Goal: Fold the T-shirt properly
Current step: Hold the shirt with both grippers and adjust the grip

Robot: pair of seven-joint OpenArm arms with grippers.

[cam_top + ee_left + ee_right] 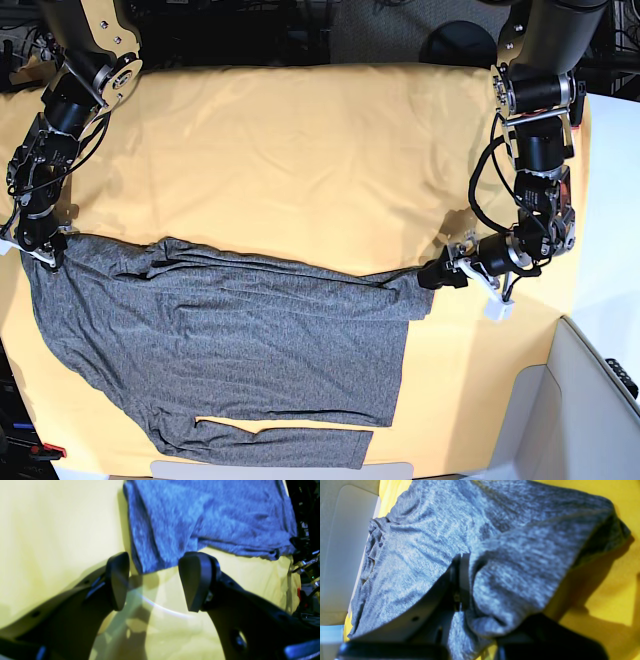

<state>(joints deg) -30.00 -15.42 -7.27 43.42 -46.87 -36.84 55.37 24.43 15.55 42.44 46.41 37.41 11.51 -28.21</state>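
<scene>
Heathered grey T-shirt (230,340), yellow-orange cloth (300,160)

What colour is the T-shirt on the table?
Heathered dark grey, no print: the T-shirt shows best in the base view.

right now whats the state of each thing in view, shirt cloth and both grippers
T-shirt: spread flat on the table cloth, partly folded, one sleeve along the near edge.
Table cloth: spread over the table, lightly wrinkled.
Left gripper: open, empty, just off the shirt's edge.
Right gripper: shut on the T-shirt, fabric draped over it.
</scene>
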